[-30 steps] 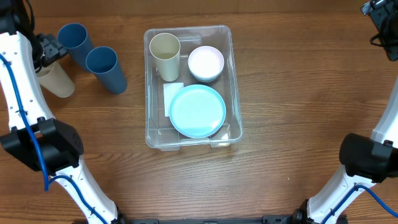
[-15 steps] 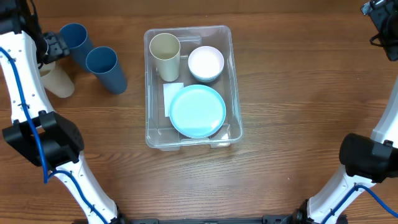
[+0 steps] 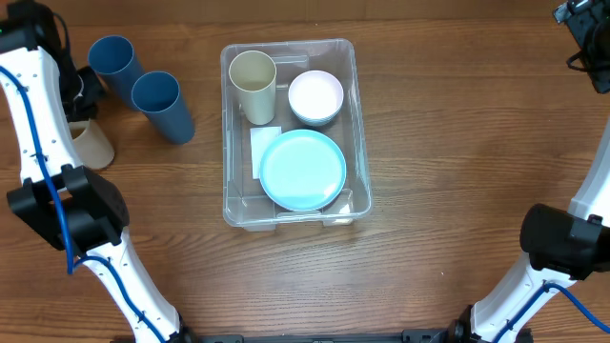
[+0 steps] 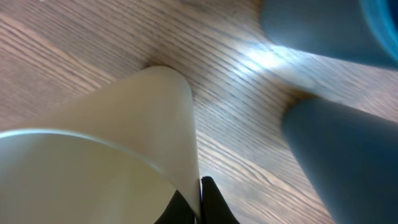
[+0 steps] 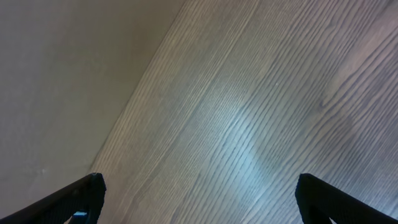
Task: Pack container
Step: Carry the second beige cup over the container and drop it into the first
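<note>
**A:** Where is the container, and what's in it?

**B:** The container (image 3: 240, 193) sits mid-frame in the overhead view, its long axis running top to bottom of the picture. Inside it are a packed tan cup (image 3: 253, 84) at the upper left, a white bowl (image 3: 315, 95) at the upper right and a pale blue plate (image 3: 303, 170) filling the lower half.

**A:** What's left outside?

**B:** Two blue cups (image 3: 157, 103) lie at the upper left of the frame, and a loose tan cup (image 3: 93, 145) just below them near the left edge, all on the tabletop (image 3: 448, 162).

**A:** Which arm is placed for it?

**B:** The left one. From the left end effector (image 4: 200, 202) the container lies to the right in the frame, well apart, with the blue cups between. The right end effector (image 5: 202, 199) is up in the far upper-right corner, farther off.

**A:** And the grips?

**B:** The left end effector is clenched on the loose tan cup. In the wrist view its fingers pinch the cup's thin wall at the rim, one inside and one outside. The right end effector is spread wide with nothing between its fingers, over bare tabletop.

**A:** So the coming move?

**B:** I'd judge it to be a lift, then a carry rightward over the blue cups. Nesting it into the packed tan cup looks the likeliest fit, since the plate leaves little floor free.
</note>
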You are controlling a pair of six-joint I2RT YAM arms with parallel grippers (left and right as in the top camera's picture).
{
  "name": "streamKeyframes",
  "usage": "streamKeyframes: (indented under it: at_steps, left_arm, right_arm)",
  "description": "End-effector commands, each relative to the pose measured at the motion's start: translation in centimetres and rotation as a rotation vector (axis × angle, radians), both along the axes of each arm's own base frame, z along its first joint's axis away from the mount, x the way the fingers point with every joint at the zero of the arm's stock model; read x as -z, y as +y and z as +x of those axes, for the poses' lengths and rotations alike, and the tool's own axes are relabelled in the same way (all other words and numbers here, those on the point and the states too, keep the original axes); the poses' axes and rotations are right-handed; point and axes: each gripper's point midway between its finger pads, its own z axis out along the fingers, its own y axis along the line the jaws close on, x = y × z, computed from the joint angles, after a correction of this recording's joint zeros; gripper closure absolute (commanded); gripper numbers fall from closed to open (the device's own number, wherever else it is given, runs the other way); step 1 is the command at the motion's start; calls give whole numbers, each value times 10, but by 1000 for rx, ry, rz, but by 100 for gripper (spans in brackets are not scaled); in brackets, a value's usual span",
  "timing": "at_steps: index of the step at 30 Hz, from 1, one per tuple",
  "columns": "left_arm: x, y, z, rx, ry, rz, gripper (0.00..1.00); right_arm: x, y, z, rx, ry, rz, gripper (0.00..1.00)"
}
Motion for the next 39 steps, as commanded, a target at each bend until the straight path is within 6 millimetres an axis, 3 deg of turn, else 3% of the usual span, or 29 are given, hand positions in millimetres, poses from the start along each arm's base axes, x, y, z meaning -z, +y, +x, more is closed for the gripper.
streamKeyframes:
  at_steps: [1, 3, 8, 13, 17, 20, 26, 32, 39]
  left_arm:
    - [-124, -43, -11, 49, -273, 21, 96]
    - [-168, -76, -26, 139, -361, 50, 96]
    - [-242, -170, -44, 361, -574, 150, 96]
    - [-288, -253, -34, 491, -801, 124, 96]
    - [-312, -284, -26, 525, -926, 109, 96]
    - [-304, -289, -30, 546, -890, 104, 96]
    - [-257, -314, -40, 701, -711, 10, 96]
    - [-237, -334, -27, 741, -673, -8, 96]
    - [-173, -345, -2, 768, -498, 0, 96]
  right_arm:
    - [-6, 0, -1, 5, -18, -4, 0]
    - [-6, 0, -1, 5, -18, -4, 0]
    - [-6, 0, -1, 5, -18, -4, 0]
    - [-6, 0, -1, 5, -18, -4, 0]
    - [-6, 0, -1, 5, -18, -4, 0]
    - [-6, 0, -1, 4, -18, -5, 0]
    - [-6, 0, -1, 5, -18, -4, 0]
    - [-6, 0, -1, 5, -18, -4, 0]
    - [-6, 0, -1, 5, -18, -4, 0]
